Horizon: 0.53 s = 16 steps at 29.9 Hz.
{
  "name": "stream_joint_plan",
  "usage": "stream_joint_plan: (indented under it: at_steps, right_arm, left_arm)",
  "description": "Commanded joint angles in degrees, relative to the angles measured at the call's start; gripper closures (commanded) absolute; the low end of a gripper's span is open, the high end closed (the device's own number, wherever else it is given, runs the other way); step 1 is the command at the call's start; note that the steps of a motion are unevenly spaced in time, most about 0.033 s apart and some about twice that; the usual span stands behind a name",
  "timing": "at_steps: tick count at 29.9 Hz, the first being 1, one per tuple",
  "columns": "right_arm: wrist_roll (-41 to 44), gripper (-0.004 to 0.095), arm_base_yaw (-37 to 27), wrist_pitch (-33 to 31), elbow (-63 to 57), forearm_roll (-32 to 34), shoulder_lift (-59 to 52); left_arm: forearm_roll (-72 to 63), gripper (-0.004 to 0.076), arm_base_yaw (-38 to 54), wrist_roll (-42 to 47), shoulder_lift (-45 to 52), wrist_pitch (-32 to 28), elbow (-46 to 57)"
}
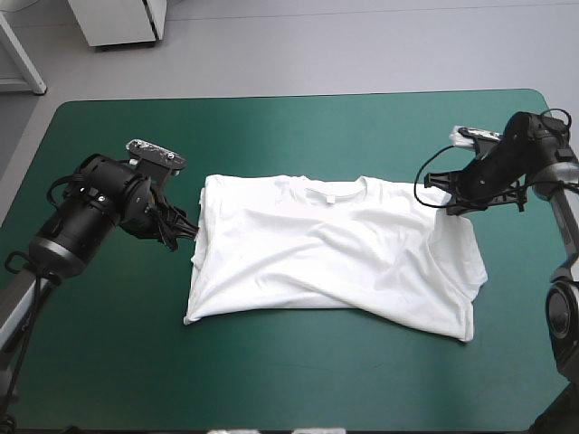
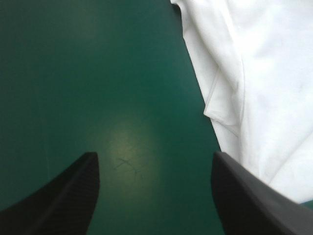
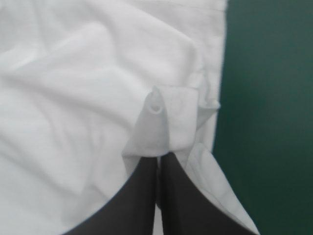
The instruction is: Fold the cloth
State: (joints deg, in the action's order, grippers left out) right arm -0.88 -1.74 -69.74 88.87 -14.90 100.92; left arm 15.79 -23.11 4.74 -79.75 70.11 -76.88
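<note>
Pinching a raised fold of the white T-shirt [image 3: 73, 73] near its right-hand sleeve with the right gripper [image 3: 159, 157], black fingers [image 3: 142, 196] all but closed on the cloth. Holding the left gripper [image 2: 154, 156] spread wide over the teal-green cover [image 2: 98, 73], just beside the T-shirt's left edge. Spread flat mid-table, collar toward the far edge.

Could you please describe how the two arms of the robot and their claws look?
The left arm and the right arm are black, with thick rounded housings; grey links show nearer their bases. The left claw and the right claw each have two broad black fingers, curved like fins, smooth, with no marking visible.
</note>
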Motion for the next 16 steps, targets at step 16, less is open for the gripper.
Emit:
stream_joint_plan:
  at_steps: [16]
  right_arm:
    - [2.49,0.0881,12.73,1.43,2.64,-4.40,5.51]
  left_arm:
    - [0.31,0.0249,-0.37,0.65,1.91,-2.02,-1.87]
